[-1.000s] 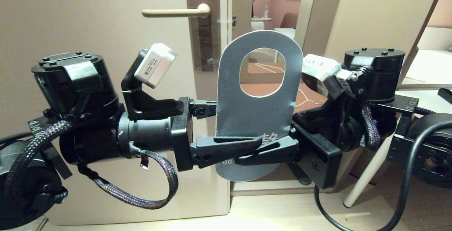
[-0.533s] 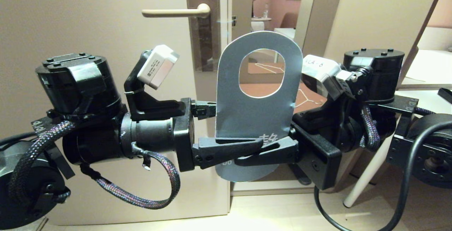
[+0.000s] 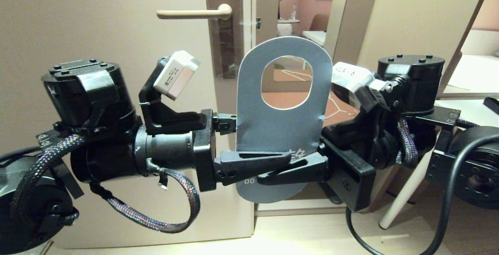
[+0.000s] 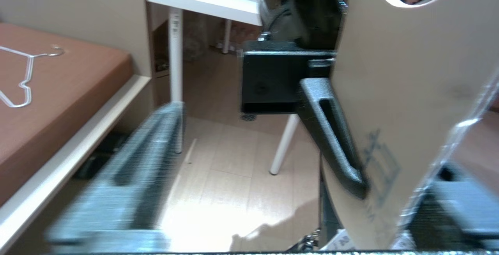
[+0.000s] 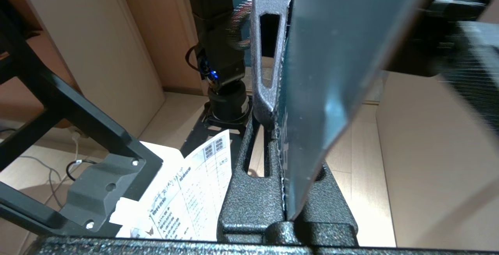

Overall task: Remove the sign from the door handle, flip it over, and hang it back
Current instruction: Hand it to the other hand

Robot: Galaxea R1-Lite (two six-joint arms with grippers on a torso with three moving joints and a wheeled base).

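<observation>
Head view shows one sign (image 3: 278,130) held upright in mid-air between two end effectors, below and to the right of the single door handle (image 3: 193,13), well apart from it. The sign's blue-grey face is toward the camera; white letters "DO" can be read near its rounded lower end, with part of a Chinese character above them, largely hidden by fingers. The right end effector (image 3: 290,167) is clamped on the sign's lower part; the right wrist view shows the card's edge pinched between its two fingers (image 5: 269,71). The left end effector (image 3: 249,142) has its jaws apart, one finger on each side of the sign; it seems not to grip, though its wrist view is blurred. A label on the right wrist camera reads "VLA-6". One white wire clothes hanger (image 4: 19,71) lies on the brown bed (image 4: 58,103).
</observation>
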